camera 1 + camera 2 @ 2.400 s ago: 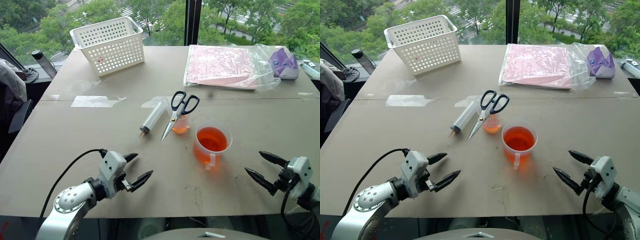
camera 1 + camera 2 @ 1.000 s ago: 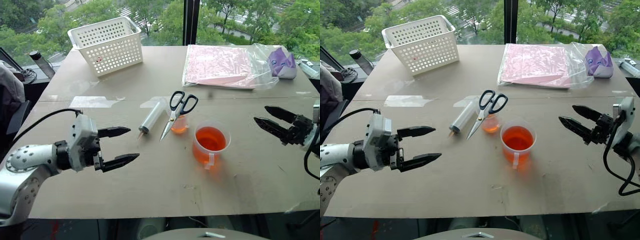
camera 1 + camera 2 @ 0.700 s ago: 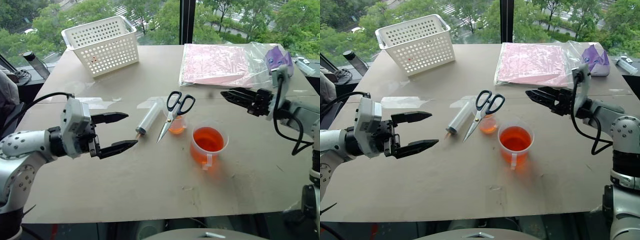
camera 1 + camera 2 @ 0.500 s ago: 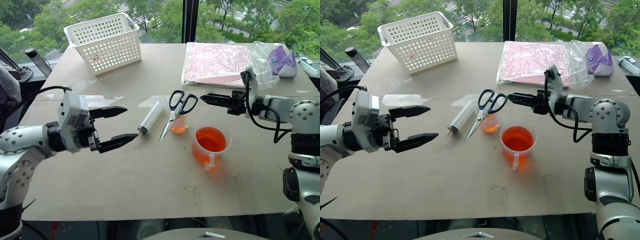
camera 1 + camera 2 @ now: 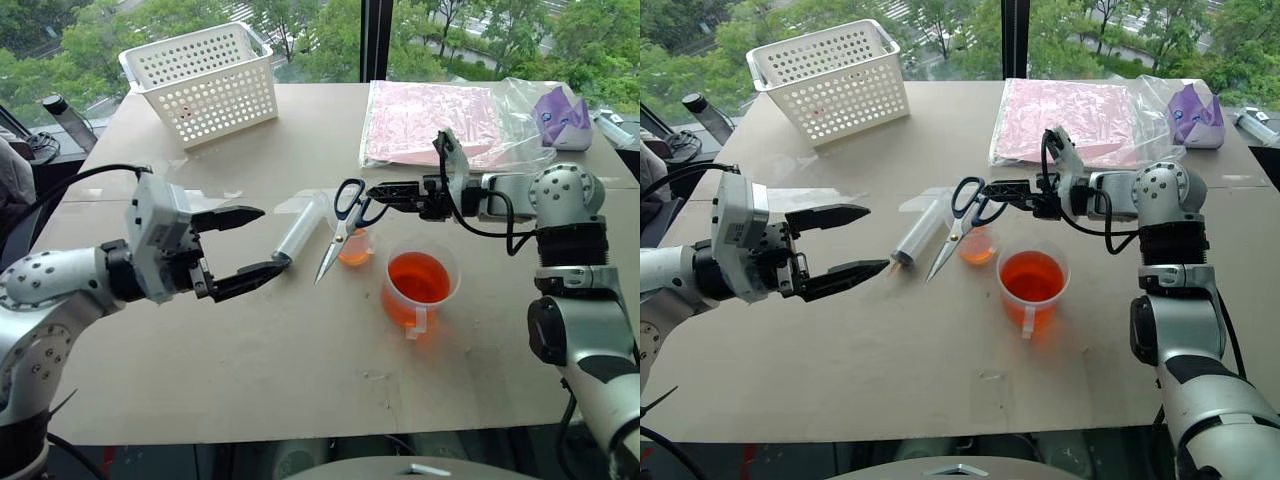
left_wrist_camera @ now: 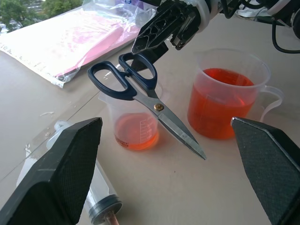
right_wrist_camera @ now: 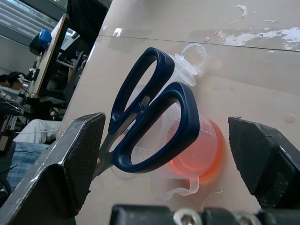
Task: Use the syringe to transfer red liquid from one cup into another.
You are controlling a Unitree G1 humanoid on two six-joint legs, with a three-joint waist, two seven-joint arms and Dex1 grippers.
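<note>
Both grippers are held open over the table, and nothing is gripped by either.

The syringe (image 5: 301,228) is seen lying flat on the table (image 5: 300,340), its orange tip hidden behind the lower finger of the left gripper (image 5: 250,245), whose jaws are spread wide and empty. The blue-handled scissors (image 6: 140,91) are laid across the small clear cup (image 6: 133,127), so its rim is partly covered; a low layer of red liquid (image 6: 136,137) is visible inside. The right gripper (image 5: 383,194) is placed at the scissor handles, fingers apart; whether they touch the handles cannot be made out. The handled measuring cup (image 5: 418,288) stands just beside the small cup, holding more liquid. The white basket (image 5: 203,82) and the bagged pink sheets (image 5: 435,122) are well apart, near the far edge.
</note>
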